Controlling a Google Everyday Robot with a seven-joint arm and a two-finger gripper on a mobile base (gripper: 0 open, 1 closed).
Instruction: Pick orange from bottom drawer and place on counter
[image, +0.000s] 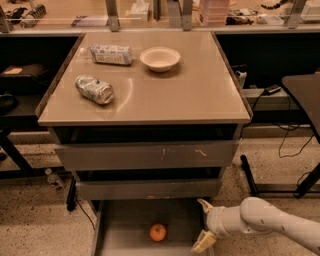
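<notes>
The hand (204, 223), fingers (202, 243) spread and grasping nothing, is hovering at the right side of the pulled-out bottom drawer (125, 225), facing the orange (158, 232) lying on the drawer floor nearby, apparently so as to close around it before lifting it to the surface (190, 85) above.

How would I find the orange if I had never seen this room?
Start at the grey cabinet with the tan counter, then look down to the pulled-out bottom drawer. The orange lies alone on its grey floor, near the open gripper. It is the only round, bright-orange thing there.
</notes>
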